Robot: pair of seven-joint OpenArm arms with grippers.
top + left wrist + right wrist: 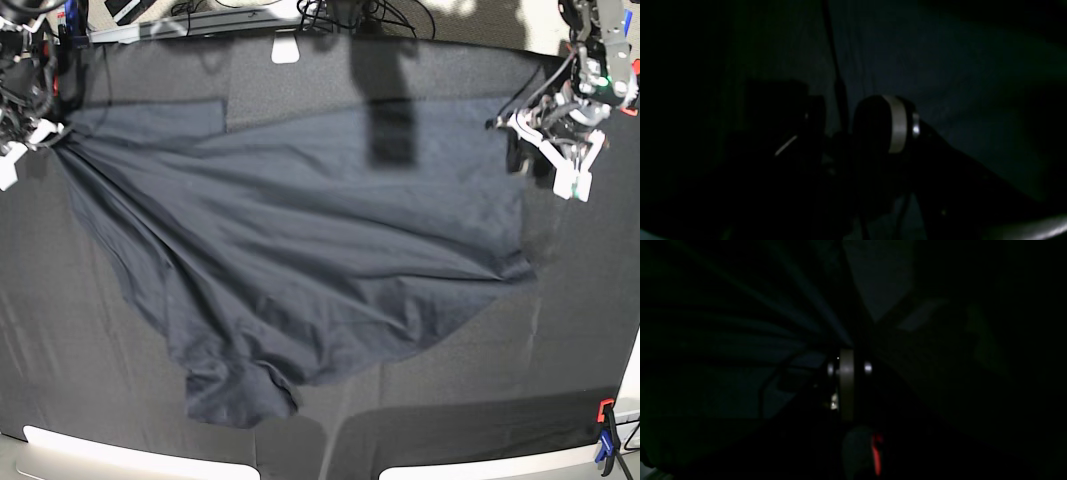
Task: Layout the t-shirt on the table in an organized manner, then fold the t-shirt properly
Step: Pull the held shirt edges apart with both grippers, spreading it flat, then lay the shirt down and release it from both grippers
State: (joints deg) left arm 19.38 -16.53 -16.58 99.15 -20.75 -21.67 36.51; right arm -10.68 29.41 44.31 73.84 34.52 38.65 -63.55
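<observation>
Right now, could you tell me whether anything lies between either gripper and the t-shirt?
Nothing visible does. In the base view the right gripper sits at the gathered corner of the t-shirt, and the left gripper is at its opposite edge. The table shows only the shirt between them. Both wrist views are too dark to confirm a grip.

T-shirt (300, 250) stretched across the table (90, 360) between left end effector (512, 128) and right end effector (45, 135).
</observation>
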